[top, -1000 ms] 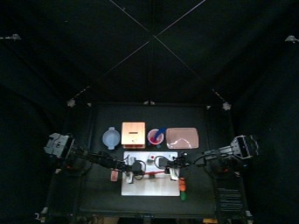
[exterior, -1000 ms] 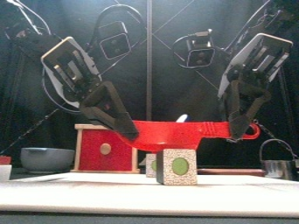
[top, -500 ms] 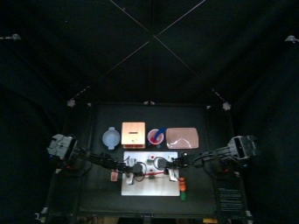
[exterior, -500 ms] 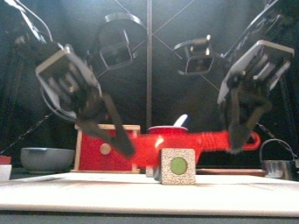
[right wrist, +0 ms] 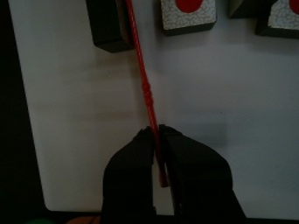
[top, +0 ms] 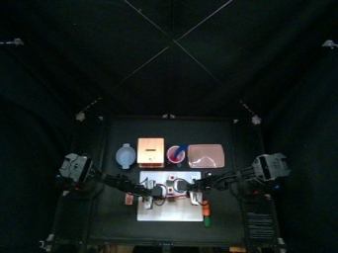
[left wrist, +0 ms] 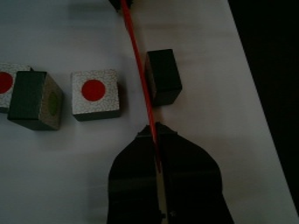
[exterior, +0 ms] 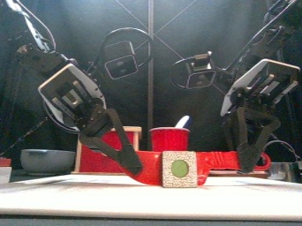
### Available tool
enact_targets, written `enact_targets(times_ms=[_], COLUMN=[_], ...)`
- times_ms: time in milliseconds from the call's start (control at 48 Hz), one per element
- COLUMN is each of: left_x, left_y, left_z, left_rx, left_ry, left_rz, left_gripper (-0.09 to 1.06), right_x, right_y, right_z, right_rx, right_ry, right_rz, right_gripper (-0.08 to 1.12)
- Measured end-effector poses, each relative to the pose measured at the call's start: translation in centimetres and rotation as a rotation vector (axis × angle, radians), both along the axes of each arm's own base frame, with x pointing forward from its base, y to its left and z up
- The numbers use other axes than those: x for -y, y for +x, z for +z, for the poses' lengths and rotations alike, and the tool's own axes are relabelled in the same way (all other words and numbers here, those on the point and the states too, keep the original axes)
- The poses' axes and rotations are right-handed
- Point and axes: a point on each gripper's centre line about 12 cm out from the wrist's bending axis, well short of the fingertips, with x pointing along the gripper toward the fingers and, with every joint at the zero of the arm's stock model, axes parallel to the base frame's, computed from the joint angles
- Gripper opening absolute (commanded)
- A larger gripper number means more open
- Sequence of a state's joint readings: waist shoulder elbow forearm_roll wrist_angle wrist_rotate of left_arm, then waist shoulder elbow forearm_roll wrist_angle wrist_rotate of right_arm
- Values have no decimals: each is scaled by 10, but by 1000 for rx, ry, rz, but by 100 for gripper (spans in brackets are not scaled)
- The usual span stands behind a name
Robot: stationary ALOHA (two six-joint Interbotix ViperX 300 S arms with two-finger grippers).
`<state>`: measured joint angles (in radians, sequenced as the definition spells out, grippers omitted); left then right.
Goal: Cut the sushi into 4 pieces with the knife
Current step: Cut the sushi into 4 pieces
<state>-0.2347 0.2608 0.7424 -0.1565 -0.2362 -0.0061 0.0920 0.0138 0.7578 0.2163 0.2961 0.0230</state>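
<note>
Both grippers hold one red toy knife (exterior: 230, 164) level between them, low over the white cutting board (exterior: 71, 184). My left gripper (exterior: 127, 164) is shut on one end and my right gripper (exterior: 252, 161) on the other. One sushi piece (exterior: 179, 169), white with a green centre, stands in front of the blade. In the left wrist view the knife (left wrist: 135, 61) runs beside a dark green block (left wrist: 163, 76), with three cut pieces (left wrist: 96, 94) on its other side. In the right wrist view the blade (right wrist: 142, 70) passes close to the block (right wrist: 111, 26).
Behind the board stand a blue-grey bowl (top: 126, 155), a wooden box (top: 150, 153) with a red front, a red cup (top: 177, 154) and a pink tray (top: 207, 155). A metal cutter (exterior: 280, 168) sits at the right. A small green toy (top: 209, 219) lies near the table's front edge.
Both grippers have come down with the knife, from above the sushi piece to board level behind it. The sushi piece in front has stayed where it was.
</note>
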Motion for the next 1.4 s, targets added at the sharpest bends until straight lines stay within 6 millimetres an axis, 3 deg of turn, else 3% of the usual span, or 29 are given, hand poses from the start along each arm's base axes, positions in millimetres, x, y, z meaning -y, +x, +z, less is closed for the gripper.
enact_targets(times_ms=[396,708,938,1104,1229,1396], left_x=[-24,-44,-36,-30,-29,-35], left_y=[1,-7,-7,-7,-12,-32], left_z=[-1,11,31,60,80,102], left_rx=[4,25,68,138,185,240], left_ry=[7,29,22,11,4,-9], left_rz=[54,73,47,30,25,35], left_gripper=[15,19,45,67,75,75], right_x=[5,16,14,13,12,11], right_y=[0,6,6,-6,-24,-54], right_z=[0,9,24,41,47,58], right_rx=[3,23,25,19,-19,-87], right_ry=[-13,-21,-12,-1,10,55], right_rz=[-1,-20,-16,-8,-4,-30], right_gripper=[15,15,15,15,15,15])
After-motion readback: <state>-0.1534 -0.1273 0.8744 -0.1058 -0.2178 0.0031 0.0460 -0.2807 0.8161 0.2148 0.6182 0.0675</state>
